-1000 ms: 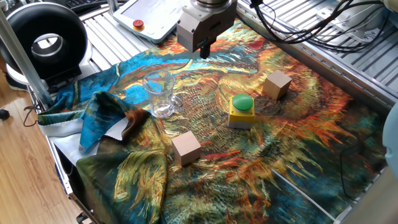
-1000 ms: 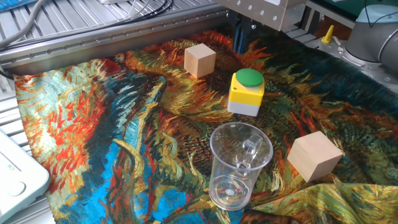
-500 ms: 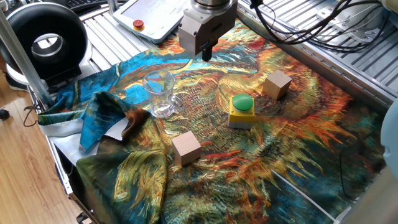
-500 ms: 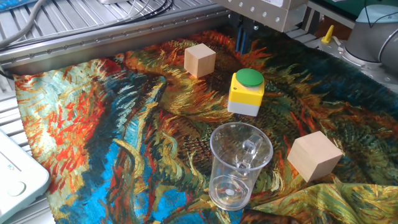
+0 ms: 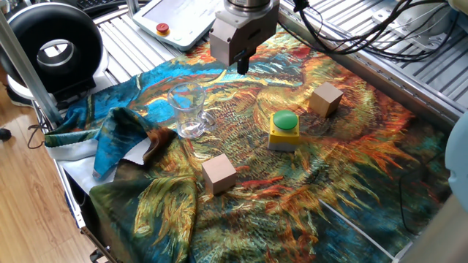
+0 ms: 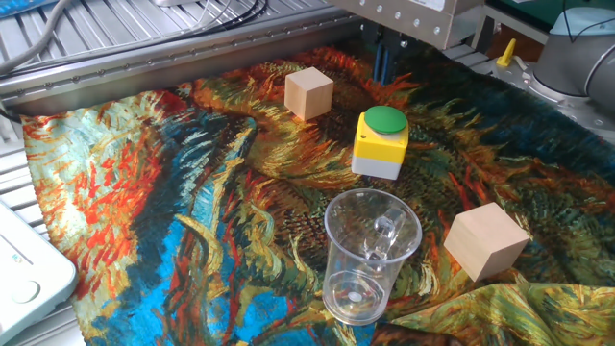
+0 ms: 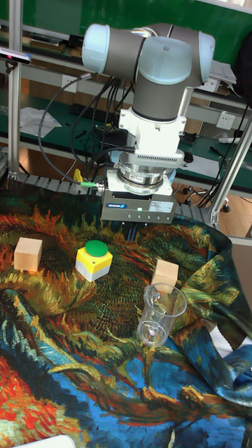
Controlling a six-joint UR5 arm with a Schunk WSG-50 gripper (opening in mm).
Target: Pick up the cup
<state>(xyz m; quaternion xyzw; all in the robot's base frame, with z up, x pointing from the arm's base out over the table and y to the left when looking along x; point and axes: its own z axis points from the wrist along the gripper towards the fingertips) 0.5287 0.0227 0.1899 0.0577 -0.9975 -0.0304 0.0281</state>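
Observation:
The cup [image 5: 187, 109] is a clear glass tumbler standing upright on the painted cloth, left of centre. It also shows in the other fixed view, cup [image 6: 370, 255], and in the tall view, cup [image 7: 159, 315]. My gripper [image 5: 241, 66] hangs above the cloth behind and to the right of the cup, well apart from it. Its fingers [image 6: 384, 60] point down, look closed together and hold nothing. In the tall view the arm, gripper body [image 7: 138, 208] and fingers show, above and behind the cup.
A yellow box with a green button [image 5: 284, 130] sits mid-cloth. One wooden cube [image 5: 325, 98] lies to its right and another [image 5: 219, 174] near the front. The cloth bunches into folds [image 5: 124, 142] left of the cup. A black round device [image 5: 55, 47] stands far left.
The gripper has drifted slightly sideways above the cloth, away from its earlier spot. The cup, cubes and button box have not moved.

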